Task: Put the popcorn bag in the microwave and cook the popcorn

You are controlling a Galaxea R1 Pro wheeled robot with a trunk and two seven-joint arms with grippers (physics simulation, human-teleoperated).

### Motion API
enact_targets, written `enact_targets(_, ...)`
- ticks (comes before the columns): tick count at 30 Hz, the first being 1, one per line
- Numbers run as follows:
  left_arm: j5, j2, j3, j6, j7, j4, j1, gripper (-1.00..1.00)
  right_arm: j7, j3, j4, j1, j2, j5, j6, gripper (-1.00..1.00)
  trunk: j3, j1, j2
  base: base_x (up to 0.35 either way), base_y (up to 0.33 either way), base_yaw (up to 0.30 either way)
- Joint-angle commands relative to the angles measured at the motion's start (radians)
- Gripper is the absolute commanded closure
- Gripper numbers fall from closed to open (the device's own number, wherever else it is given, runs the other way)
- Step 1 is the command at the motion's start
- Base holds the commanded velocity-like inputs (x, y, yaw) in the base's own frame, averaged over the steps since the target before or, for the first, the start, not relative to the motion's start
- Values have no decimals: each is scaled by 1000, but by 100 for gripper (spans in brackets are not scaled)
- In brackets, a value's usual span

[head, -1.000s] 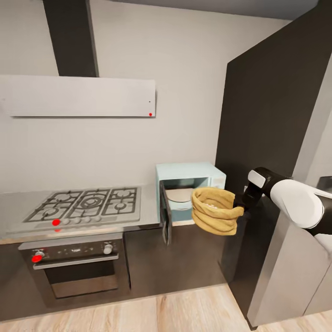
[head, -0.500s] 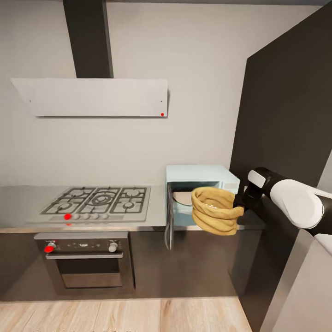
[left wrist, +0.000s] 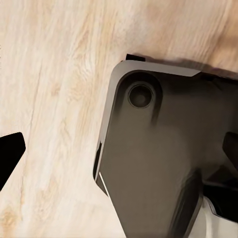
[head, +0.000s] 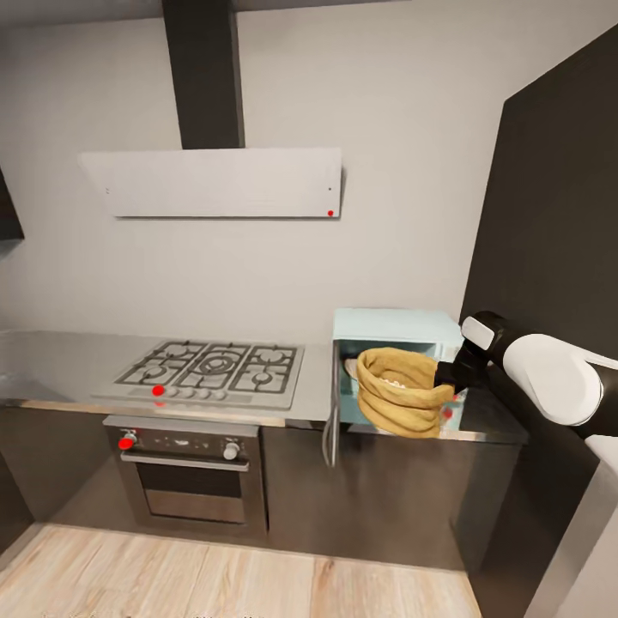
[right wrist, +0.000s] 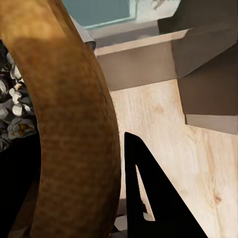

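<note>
My right gripper (head: 446, 378) is shut on the rim of the popcorn bag (head: 399, 390), a crumpled golden-tan bag held upright in the air. The bag hangs directly in front of the open cavity of the pale-blue microwave (head: 395, 324), whose dark door (head: 330, 425) swings out to the left. The microwave stands on the grey countertop (head: 51, 360). In the right wrist view the bag's rolled rim (right wrist: 74, 124) fills the near side, pale popcorn (right wrist: 12, 109) shows inside, and one black finger (right wrist: 148, 198) lies outside the rim. My left gripper (left wrist: 119, 151) is open above the floor.
A gas hob (head: 210, 369) is set in the countertop left of the microwave, with a black oven (head: 193, 468) below and a white hood (head: 219, 183) above. A tall dark cabinet (head: 558, 215) rises close on the right. Wood floor (head: 215, 575) lies in front.
The camera has moved and the whole kitchen has slid right in the picture. The held bag now lines up with the microwave's opening instead of hanging off its right side.
</note>
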Motion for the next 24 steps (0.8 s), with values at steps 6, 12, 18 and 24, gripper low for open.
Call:
enact_targets(6, 0, -1, 4, 1, 0, -2, 0, -100, -8, -9, 2, -1, -1, 2, 3, 100, -1, 0, -1, 0, -5, 230)
enact_targets(12, 0, -2, 3, -1, 1, -2, 0, -100, -10, -9, 2, 0, -2, 2, 3, 100, -1, 0, -1, 0, -222, 28)
enact_targets(18, 0, -2, 3, -5, 1, -2, 0, -100, -9, -8, 2, 3, -2, 3, 1, 100, -1, 0, -1, 0, -268, 1)
enact_targets(24, 0, 3, -1, -18, 1, -2, 0, -100, -4, -13, 1, 9, -8, 0, -3, 100, -1, 0, -1, 0, -29, 0)
